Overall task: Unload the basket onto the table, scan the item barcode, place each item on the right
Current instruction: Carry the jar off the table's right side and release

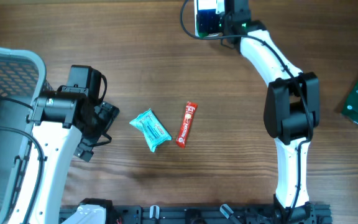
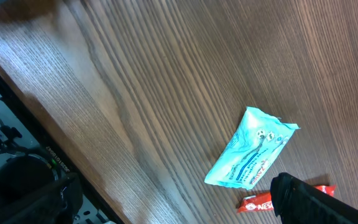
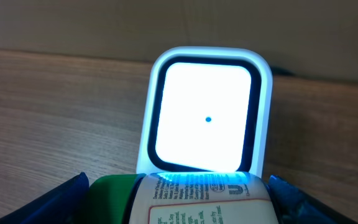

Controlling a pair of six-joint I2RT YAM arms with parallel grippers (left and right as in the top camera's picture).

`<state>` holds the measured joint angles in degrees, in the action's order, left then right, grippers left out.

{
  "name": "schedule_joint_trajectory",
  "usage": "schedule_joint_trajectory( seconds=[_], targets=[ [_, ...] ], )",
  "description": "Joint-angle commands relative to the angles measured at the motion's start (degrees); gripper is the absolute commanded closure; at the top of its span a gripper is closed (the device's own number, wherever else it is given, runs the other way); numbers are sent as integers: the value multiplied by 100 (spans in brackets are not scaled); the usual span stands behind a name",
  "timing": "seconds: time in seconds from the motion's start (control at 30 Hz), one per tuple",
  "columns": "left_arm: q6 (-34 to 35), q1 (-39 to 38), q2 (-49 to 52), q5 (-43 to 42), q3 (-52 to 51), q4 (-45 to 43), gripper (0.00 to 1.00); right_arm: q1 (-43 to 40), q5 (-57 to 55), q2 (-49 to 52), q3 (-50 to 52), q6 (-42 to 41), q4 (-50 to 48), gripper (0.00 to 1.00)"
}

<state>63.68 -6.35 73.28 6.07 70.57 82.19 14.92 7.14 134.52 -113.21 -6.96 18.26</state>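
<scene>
Right gripper (image 1: 227, 22) is at the far edge of the desk (image 1: 135, 56), jaws wide but closed round the item (image 3: 197, 202), a green-and-white thing with a printed label. It's held label-side towards the scanner (image 3: 208, 118), just under the lit window, presumably so the code faces the reader. I can't make out the barcode itself. Scan looks underway, not confirmed.

Left gripper (image 1: 102, 124) is fully open and empty, sitting near the left edge by the basket (image 1: 17, 62), likely just keeping clear. Teal packet (image 1: 150, 129) and red bar (image 1: 186, 124) lie mid-desk, side by side but not touching, probably next in line.
</scene>
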Motion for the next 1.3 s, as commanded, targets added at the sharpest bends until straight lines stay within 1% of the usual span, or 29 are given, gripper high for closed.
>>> schedule_joint_trajectory(
  seconds=[0.0, 0.07, 0.13, 0.2, 0.27, 0.33, 0.4, 0.47, 0.53, 0.63, 0.7, 0.73, 0.77, 0.83, 0.93, 1.0, 1.03, 1.07, 1.1, 1.17, 1.23, 1.27],
  targets=[
    [-26, 26, -52, -4, 74, 4, 0, -15, -162, -7, -887, 153, 1093, 14],
    [-26, 26, -52, -4, 74, 4, 0, -122, -160, -76, -1023, -4, 2065, 14],
    [-26, 26, -52, -4, 74, 4, 0, -385, -162, -140, -1023, -234, 2863, 16],
    [-26, 26, -52, -4, 74, 4, 0, -776, -173, -144, -1023, -262, 3473, 18],
    [-26, 26, -52, -4, 74, 4, 0, -1322, -664, -144, -1016, -210, 3847, 18],
    [-26, 26, -52, -4, 74, 4, 0, -1954, -1589, -144, -1016, -197, 3928, 16],
    [-26, 26, -52, -4, 74, 4, 0, -2638, -2315, -87, -1014, -61, 3770, 16],
    [-28, 26, -52, -4, 74, 4, 0, -3073, -2341, -17, -999, 83, 3554, 16],
    [-28, 26, -52, -4, 74, 4, 0, -3641, -2135, 168, -994, 94, 3331, 16],
    [-26, 24, -52, -4, 74, 4, 0, -4336, -1606, 575, -977, 94, 3442, 16],
    [-26, 26, -52, -4, 74, 4, 0, -4649, -1453, 778, -973, 46, 3547, 13],
    [-26, 26, -52, -4, 74, 4, 0, -4715, -1456, 804, -973, 9, 3563, 9],
    [-28, 26, -52, -4, 74, 4, 0, -4787, -1456, 804, -975, -101, 3563, 0],
    [-28, 26, -52, -4, 74, 4, 0, -4892, -1272, 632, -984, -251, 3536, 0],
    [-26, 26, -52, -4, 74, 4, 0, -4909, -1108, 17, -1049, -682, 3407, 0],
    [-26, 26, -52, -4, 74, 4, 0, -4843, -1110, -577, -1071, -1047, 3285, 0],
    [-26, 26, -52, -4, 74, 4, 0, -4747, -1113, -1141, -1071, -1296, 3178, 0],
    [-28, 26, -52, -4, 74, 4, 0, -4699, -1110, -1381, -1071, -1311, 3167, 0],
    [-26, 26, -52, -4, 74, 4, 0, -4603, -1110, -1727, -1071, -1325, 3167, 0],
    [-28, 26, -52, -4, 74, 4, 0, -4336, -1019, -2345, -1071, -1602, 3246, 0],
    [-26, 26, -52, -4, 74, 4, 0, -3980, -627, -2758, -1071, -1810, 3484, 0],
    [-26, 26, -52, -4, 74, 4, 0, -3668, -254, -2931, -1071, -2044, 3755, 0]
  ],
)
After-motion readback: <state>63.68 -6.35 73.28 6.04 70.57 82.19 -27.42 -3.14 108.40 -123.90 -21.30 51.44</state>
